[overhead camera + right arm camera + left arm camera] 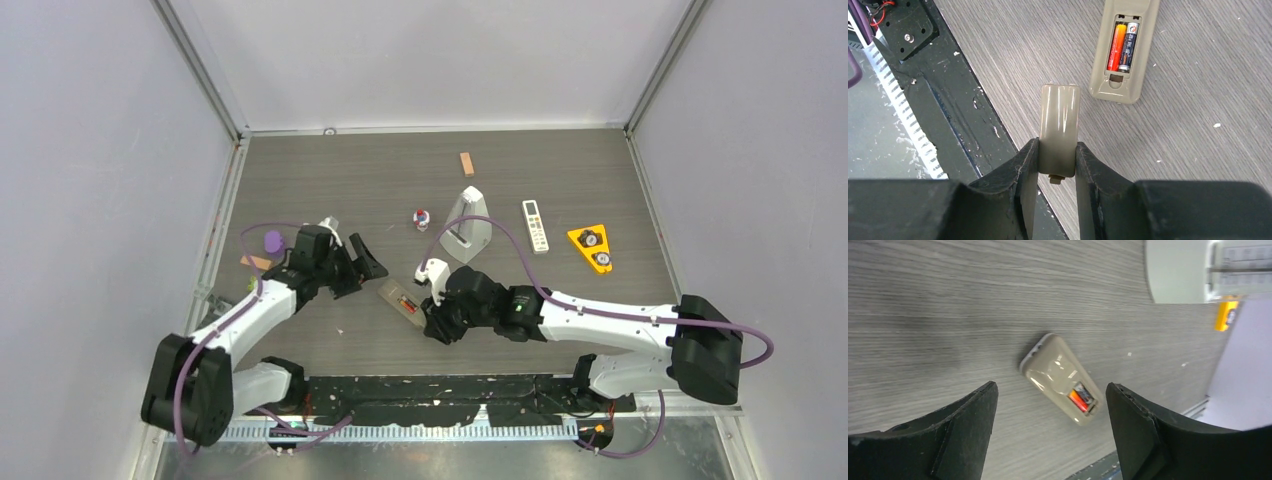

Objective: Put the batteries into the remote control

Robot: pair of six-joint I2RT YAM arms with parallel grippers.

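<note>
1. Right gripper (1058,150): jaws clamped on the near end of the battery cover (1060,120), one finger on each long edge. The cover is a small grey-beige plate that sticks out forward past the fingertips, clear of the table.
2. Left gripper (368,257): jaws spread wide, nothing between them, touching nothing. Its wrist view looks down past both fingers at the remote.
3. Remote control (1135,87): flat on the table, grey-brown back up, compartment uncovered. Two batteries (1122,47) sit side by side inside, one orange and one black with a silver end. The remote lies just ahead of the held cover and apart from it (between the two grippers in the top view).
4. Room to move: bare table all round the remote. The black base rail at the near edge runs close beside the right gripper.
5. Table (560,170): grey wood grain, a few white specks.
6. Farther back, well apart from the remote:
   - grey metronome (467,225)
   - shorter white remote (536,225)
   - yellow triangular piece (592,248)
   - small wooden block (466,163)
   - purple disc (273,241), at the left
7. Pale walls enclose three sides.
</note>
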